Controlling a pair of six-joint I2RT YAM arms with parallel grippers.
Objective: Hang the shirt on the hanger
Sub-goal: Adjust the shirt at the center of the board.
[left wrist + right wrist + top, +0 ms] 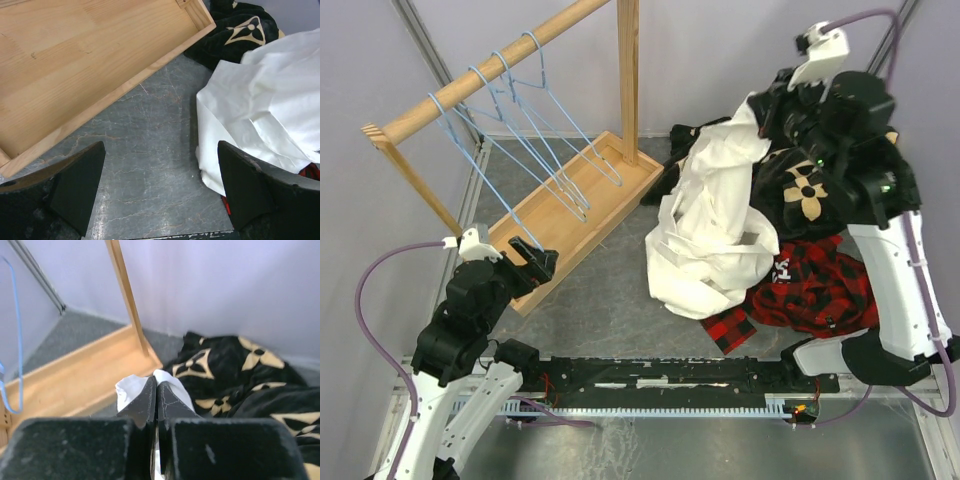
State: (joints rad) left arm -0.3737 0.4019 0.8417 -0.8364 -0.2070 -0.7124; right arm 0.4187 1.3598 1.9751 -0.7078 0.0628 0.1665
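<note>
Grey table (600, 300) under everything. Wooden rack (585, 180) at far left, tray base on table, slanted rail above. Black flowered blanket (805, 190) heaped at far right. Cream shirt (715, 235) bunched mid-right, between rack base and blanket, lower folds over red plaid garment (815, 290), top edge raised. Four light-blue hangers (535, 140) on rail, well apart from shirt. Right gripper (156, 392) pressed together, pinching shirt's top edge. Left gripper (160, 187) spread wide, holding nothing, above table just beside rack base.
</note>
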